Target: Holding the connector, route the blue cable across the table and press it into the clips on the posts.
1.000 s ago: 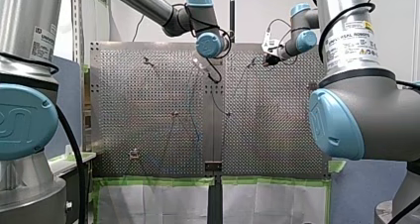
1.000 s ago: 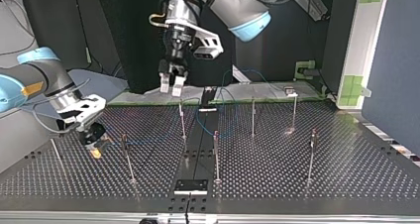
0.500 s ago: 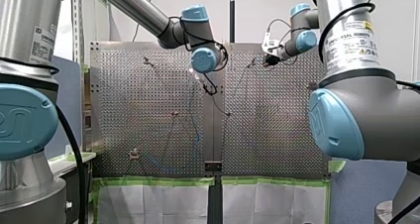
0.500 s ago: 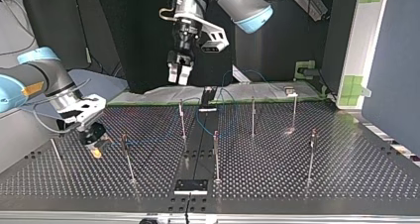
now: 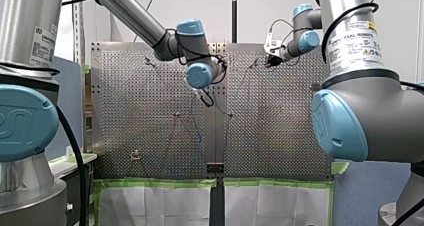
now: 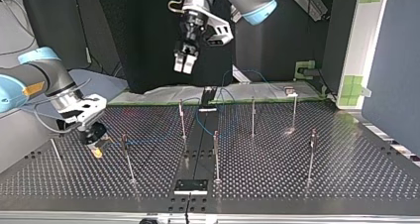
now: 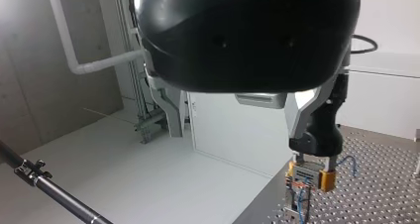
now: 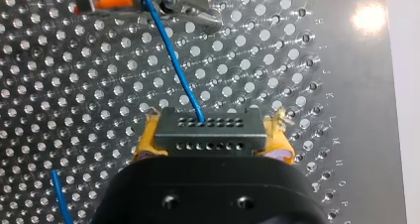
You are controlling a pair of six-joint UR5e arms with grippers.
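Front view: blue cable [image 5: 196, 127] lies slack on the table [image 5: 140, 96]. Top view: my right gripper [image 6: 97, 148] is low beside a post [image 6: 127, 157], pinching the connector [image 6: 97, 153]. My left gripper [image 6: 184, 65] hangs high, its jaws spread. Left wrist view: that pinch sits near the table edge. Right wrist view: the cable runs straight to a clip [image 8: 106, 1]. Risk, judged: a harder pull slips the connector or bends the post. Open room lies toward the top view's right.

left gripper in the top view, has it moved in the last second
Yes. My left gripper has drawn back from the table, drifting slightly toward the view's right.
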